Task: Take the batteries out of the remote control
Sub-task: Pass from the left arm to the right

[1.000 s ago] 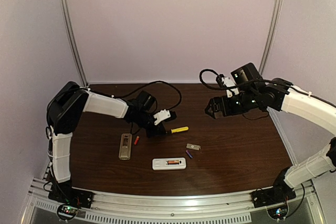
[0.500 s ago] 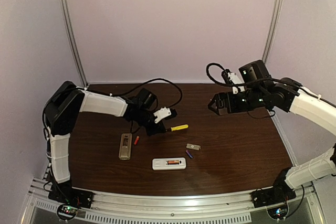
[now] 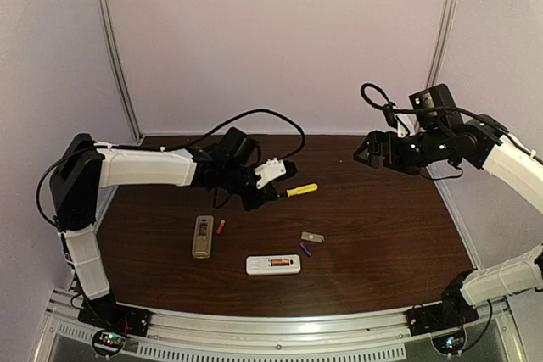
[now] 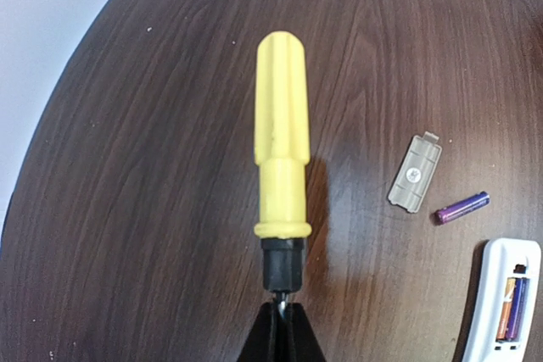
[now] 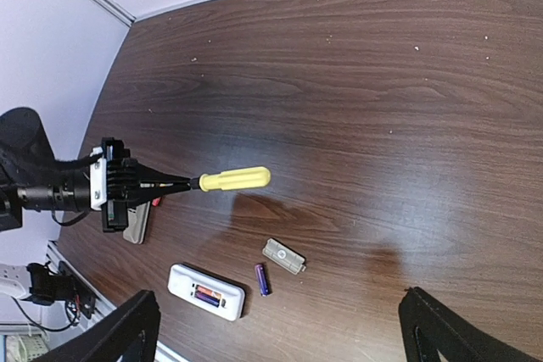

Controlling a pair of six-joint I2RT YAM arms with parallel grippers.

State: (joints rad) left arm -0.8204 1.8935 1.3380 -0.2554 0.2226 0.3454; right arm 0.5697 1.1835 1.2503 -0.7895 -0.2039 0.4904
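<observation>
Left gripper [image 4: 277, 332]: pinched tight on the black metal shank of the screwdriver [image 4: 282, 142]; yellow handle pointing straight away from the fingers, level, held above the table [image 3: 382, 243] with its shadow on the wood just beside it.

Right gripper [image 3: 363, 152]: spread as wide as it goes; nothing between the fingers; raised over the far right part of the table, well apart from every item listed below.

White remote [image 3: 273, 264]: flat on the table near the front edge, back side up, battery bay uncovered.

Orange battery [image 4: 504, 313] and second purple battery [image 4: 516, 304]: side by side inside that bay, touching.

Loose purple battery [image 4: 462, 207]: lying on the bare wood between the white remote and the cover plate [image 4: 415, 173], just beside both, touching neither.

Cover plate: small, grey, rectangular; flat on the table, apart from its remote.

Grey remote [image 3: 202, 236]: lying lengthwise to the left of the white one, well apart from it.

Red battery [image 3: 221, 227]: on the table just beside the grey remote's right edge; contact or gap between them not clear from above.
</observation>
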